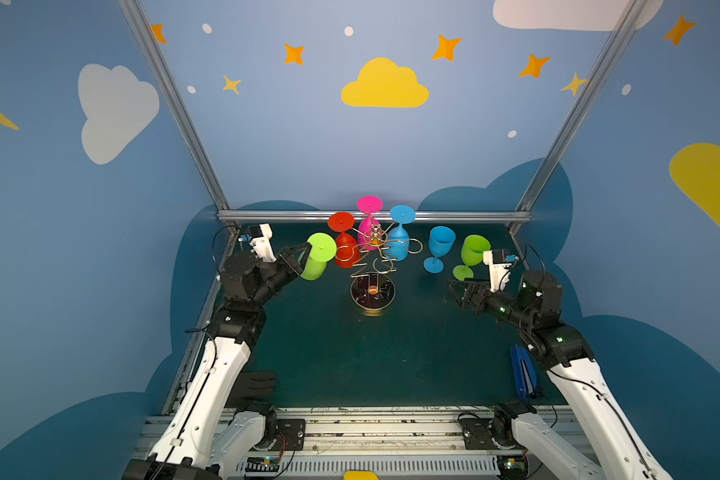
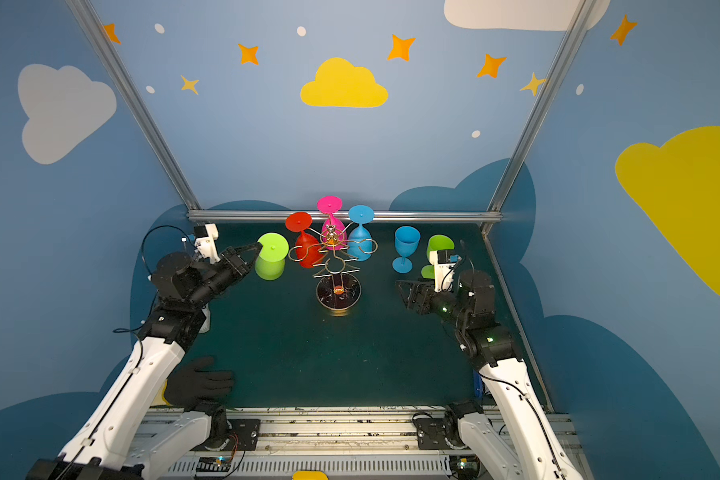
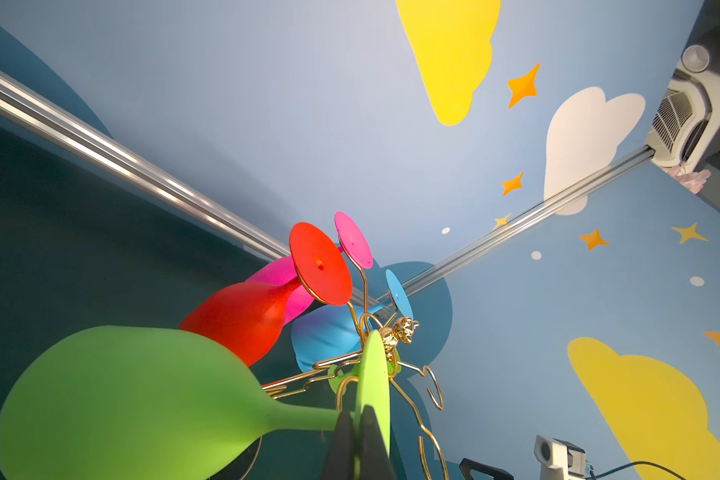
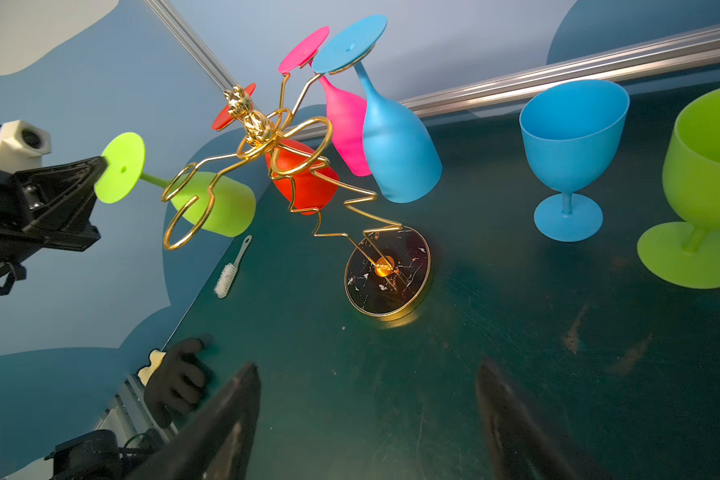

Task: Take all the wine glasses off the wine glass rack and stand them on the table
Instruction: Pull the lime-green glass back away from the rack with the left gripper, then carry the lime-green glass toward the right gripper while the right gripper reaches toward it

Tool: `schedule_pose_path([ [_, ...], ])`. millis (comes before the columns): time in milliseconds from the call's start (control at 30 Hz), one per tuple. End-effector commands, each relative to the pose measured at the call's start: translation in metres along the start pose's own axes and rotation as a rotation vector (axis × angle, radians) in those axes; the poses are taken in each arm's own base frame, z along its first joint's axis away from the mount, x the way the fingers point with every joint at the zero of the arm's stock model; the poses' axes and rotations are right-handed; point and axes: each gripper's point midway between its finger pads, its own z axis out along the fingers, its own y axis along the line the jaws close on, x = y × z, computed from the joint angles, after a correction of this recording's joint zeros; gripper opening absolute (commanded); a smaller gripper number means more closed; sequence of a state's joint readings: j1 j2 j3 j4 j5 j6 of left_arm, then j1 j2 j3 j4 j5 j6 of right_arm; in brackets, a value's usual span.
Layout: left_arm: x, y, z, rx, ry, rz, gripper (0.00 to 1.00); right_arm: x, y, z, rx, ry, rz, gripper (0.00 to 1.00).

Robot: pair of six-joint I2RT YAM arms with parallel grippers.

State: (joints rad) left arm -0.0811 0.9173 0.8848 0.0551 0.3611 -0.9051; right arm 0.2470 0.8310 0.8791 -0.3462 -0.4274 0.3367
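Blue painted walls (image 1: 287,145) enclose a dark green worktop (image 1: 350,365). The wine glass rack (image 1: 373,293) stands mid-worktop on its dark disc base. Three glasses hang bowl-down from its far loops: red glass (image 1: 344,249), pink glass (image 1: 368,224), blue glass (image 1: 399,243).

Task thing: the green wine glass (image 1: 317,257) is bowl-down and tilted, left of the rack. In both top views it looks apart from the nearest gold loop. The right wrist view sets the loops in front of it, so full clearance cannot be told.

The left pincer (image 3: 356,419) is clamped on the rim of the glass's foot disc (thin edge only). The right pincer (image 4: 368,368) has its jaws wide apart, holds nothing, and sits low over the worktop on the right.

Handling, as judged: the matte coloured material looks like plastic or silicone rather than real glass. That suggests it is light, not brittle and unlikely to slip. The foot rim is a narrow hold, and the bowl hangs off it as a lever and could swing. The stem just under the foot looks the steadier place.

Containers: two stand upright right of the rack, a blue goblet (image 4: 572,137) and a green goblet (image 4: 707,166). The blue bowl shows empty. The green one's inside is only partly visible, with nothing seen in it.
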Motion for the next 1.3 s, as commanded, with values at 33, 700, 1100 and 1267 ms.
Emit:
schedule_pose_path([
  [33, -0.017, -0.008, -0.034, 0.003, -0.081, 0.0, 0.03, -0.01, 0.005, -0.004, 0.006, -0.01, -0.039, 0.81],
  [700, -0.065, -0.148, -0.099, 0.397, 0.08, 0.056, 0.03, -0.063, 0.084, -0.026, -0.344, -0.199, -0.262, 0.81],
  [1100, -0.042, -0.175, -0.101, 0.515, 0.232, 0.071, 0.03, -0.055, 0.154, -0.03, -0.575, -0.231, -0.469, 0.81],
  [1267, -0.028, -0.182, -0.09, 0.565, 0.314, 0.042, 0.03, -0.051, 0.182, -0.017, -0.63, -0.225, -0.556, 0.81],
])
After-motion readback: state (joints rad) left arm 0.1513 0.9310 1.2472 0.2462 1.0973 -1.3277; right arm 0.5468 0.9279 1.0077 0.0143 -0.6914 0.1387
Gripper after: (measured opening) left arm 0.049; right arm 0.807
